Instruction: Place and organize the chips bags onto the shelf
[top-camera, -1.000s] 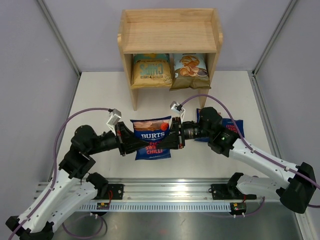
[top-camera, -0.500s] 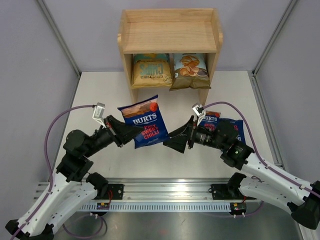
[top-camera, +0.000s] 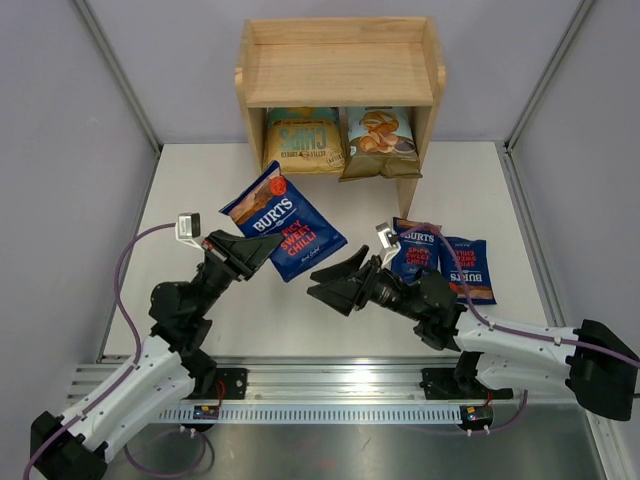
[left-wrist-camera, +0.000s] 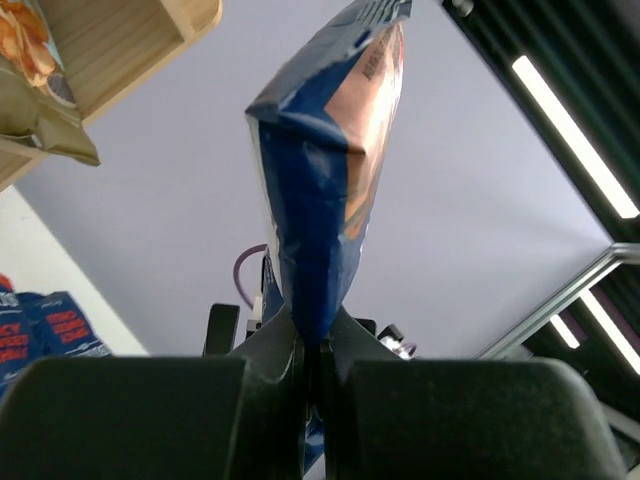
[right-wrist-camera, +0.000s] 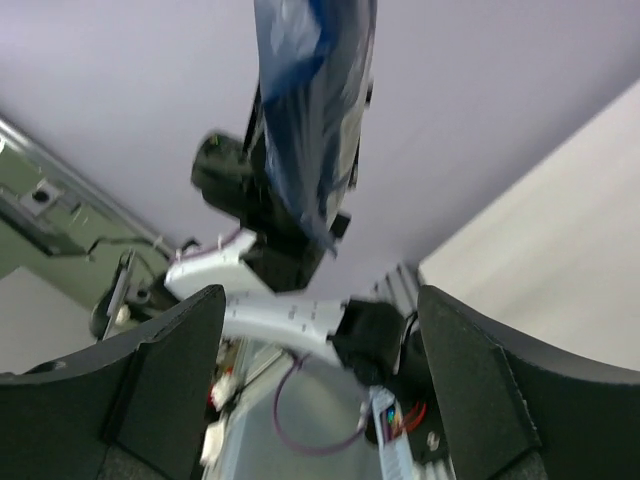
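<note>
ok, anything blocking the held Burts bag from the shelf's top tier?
Nothing visible. The left gripper holds the Burts bag airborne short of the shelf, whose top tier is bare. The open right gripper sits aside.

You are in a robotics lab cell, not in a home or a shop. Plain pale-grey panels (top-camera: 50, 150) between aluminium posts (top-camera: 118, 72) close in the white table (top-camera: 200, 190). A slotted metal rail (top-camera: 340, 380) runs along its near edge, and long strip lights (left-wrist-camera: 570, 130) cross the dark ceiling.
</note>
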